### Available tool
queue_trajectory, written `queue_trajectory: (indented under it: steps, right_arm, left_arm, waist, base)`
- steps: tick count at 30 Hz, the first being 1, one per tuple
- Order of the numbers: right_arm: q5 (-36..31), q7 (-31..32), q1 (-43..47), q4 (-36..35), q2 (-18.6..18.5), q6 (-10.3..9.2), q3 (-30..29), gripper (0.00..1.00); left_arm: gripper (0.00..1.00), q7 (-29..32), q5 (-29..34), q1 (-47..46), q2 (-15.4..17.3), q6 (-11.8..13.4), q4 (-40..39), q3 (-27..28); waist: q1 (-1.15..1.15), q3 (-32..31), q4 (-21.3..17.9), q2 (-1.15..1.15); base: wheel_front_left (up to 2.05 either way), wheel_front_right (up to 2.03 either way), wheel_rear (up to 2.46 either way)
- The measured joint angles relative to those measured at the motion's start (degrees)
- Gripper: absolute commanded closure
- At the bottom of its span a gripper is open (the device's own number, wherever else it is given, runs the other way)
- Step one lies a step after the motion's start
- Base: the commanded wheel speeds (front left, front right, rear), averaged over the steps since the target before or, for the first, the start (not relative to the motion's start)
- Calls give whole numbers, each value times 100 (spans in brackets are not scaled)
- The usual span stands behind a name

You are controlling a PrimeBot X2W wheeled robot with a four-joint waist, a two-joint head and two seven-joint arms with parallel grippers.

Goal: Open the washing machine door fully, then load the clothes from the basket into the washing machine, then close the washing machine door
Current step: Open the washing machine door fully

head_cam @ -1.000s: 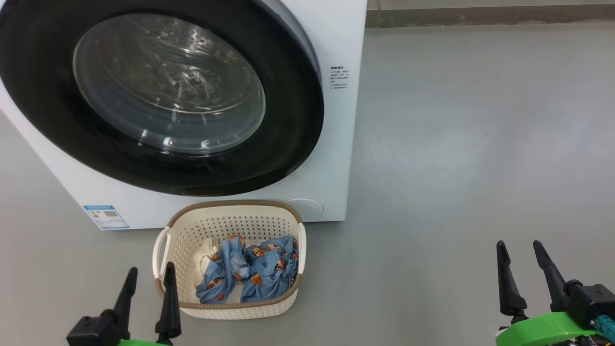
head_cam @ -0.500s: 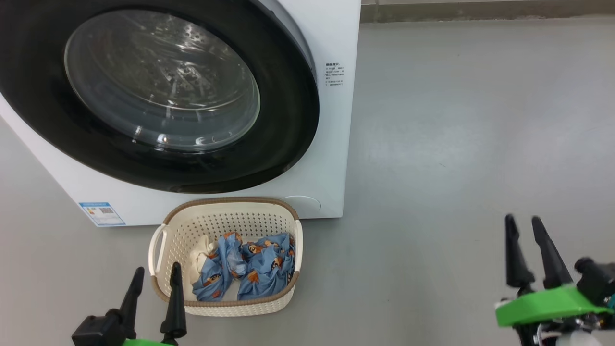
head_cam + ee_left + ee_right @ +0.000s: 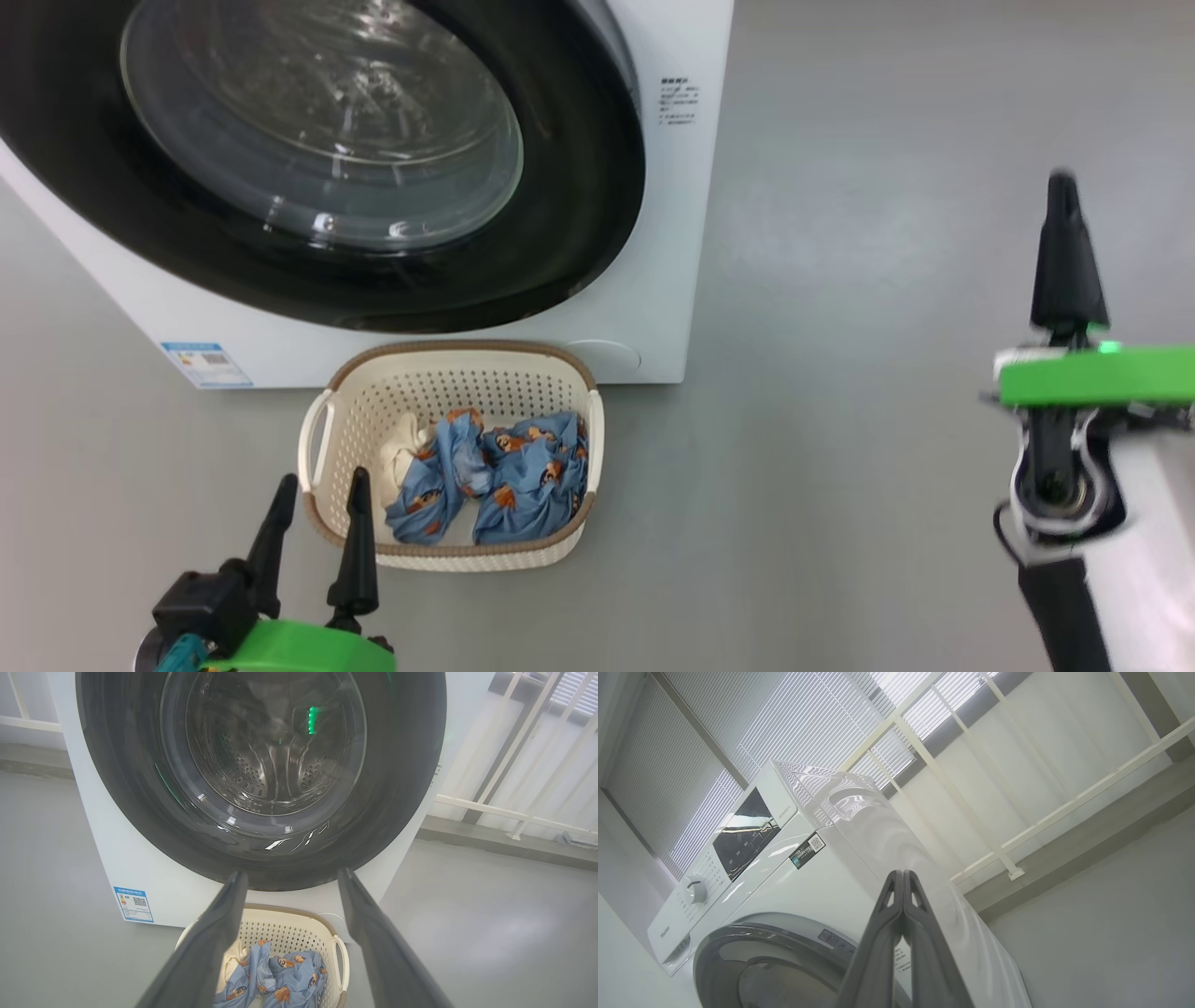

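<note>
Head view, nearest first: the left gripper [image 3: 322,482] sits low at the lower left, fingers spread wide and holding nothing, its tips just beside the near left corner of the basket [image 3: 453,390]. The basket stands on the grey floor [image 3: 840,448]. Clothes [image 3: 509,476] lie bunched inside it, blue prints to the right and a cream cloth [image 3: 400,450] tucked at the left. Off to the right, well apart from the basket, the right gripper [image 3: 1062,205] stands upright above a green band [image 3: 1092,373], fingers pressed together into one dark spike with nothing in them. Just behind the basket rises the washer [image 3: 667,243]; whether the two touch I cannot tell. A blue label [image 3: 207,364] sits low on its front. Its door [image 3: 583,224] lies flat against the front, closed, and the left wrist view shows the steel drum through the glass. From the right wrist, the pinched fingers point up past the washer's control panel [image 3: 747,830] toward window blinds [image 3: 775,723].
</note>
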Motion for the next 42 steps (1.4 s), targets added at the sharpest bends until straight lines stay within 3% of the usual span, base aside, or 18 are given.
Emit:
queue_trajectory:
  steps: [7, 14, 21, 32, 42]
  right_arm:
    - [1378, -16, -1082, 269, -444, 0, 385, 100]
    - [2974, 16, -1904, 554, -1137, 0, 1455, 100]
    - [4073, 887, -2490, 645, -1667, 0, 2009, 100]
    - [4669, 2503, -3247, 1042, -1933, 0, 2340, 100]
    - [4824, 3450, -3811, 1403, -1946, 0, 2213, 100]
  left_arm:
    - [0, -7, -80, -233, -4, 0, 0, -145]
    - [0, -7, -250, -429, -9, 1, -14, -345]
    - [0, -7, -420, -704, -12, 9, -148, -559]
    - [0, -8, -564, -1038, -24, 153, -339, -936]
    - [0, -10, -720, -1268, -30, 221, -421, -1225]
  waist:
    - [0, 280, 207, 0]
    - [0, 573, 491, 0]
    - [0, 949, 741, 0]
    - [0, 1525, 1051, 0]
    - [0, 1974, 1279, 0]
  base:
    - [0, 0, 0]
    - [0, 0, 0]
    - [0, 0, 0]
    - [0, 0, 0]
    - [0, 0, 0]
